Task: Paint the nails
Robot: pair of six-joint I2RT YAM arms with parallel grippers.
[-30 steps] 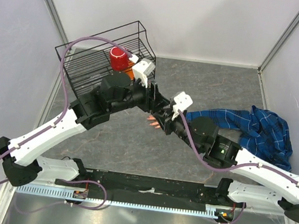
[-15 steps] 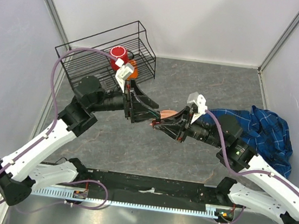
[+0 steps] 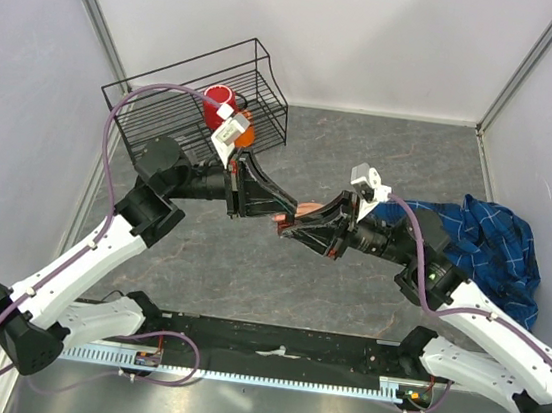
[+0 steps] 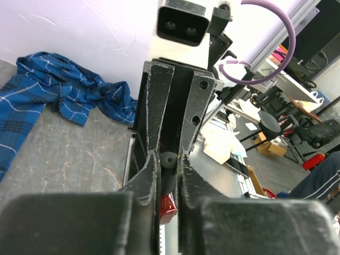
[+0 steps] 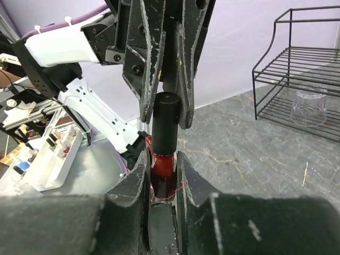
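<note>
Above the middle of the table my two grippers meet tip to tip. My right gripper (image 3: 290,227) (image 5: 162,156) is shut on a small dark red polish bottle (image 5: 162,172). The bottle's black cap (image 5: 166,119) points at my left gripper (image 3: 275,211) (image 4: 168,155), whose fingers (image 5: 150,64) are shut on the cap (image 4: 169,159). A bit of the peach fake hand (image 3: 309,209) shows behind the fingers, its blue plaid cuff (image 3: 488,243) trailing right. The nails are hidden by the grippers.
A black wire basket (image 3: 171,118) (image 5: 297,58) stands at the back left, holding a red cup (image 3: 218,107), an orange item (image 3: 248,131) and a clear glass (image 5: 309,106). Plaid cloth (image 4: 64,98) lies bunched at the right. Walls close in three sides.
My left gripper, half open a moment ago, has shut on the bottle's cap. Over the second both arms rose a little and turned level, so the grippers now face each other tip to tip.
</note>
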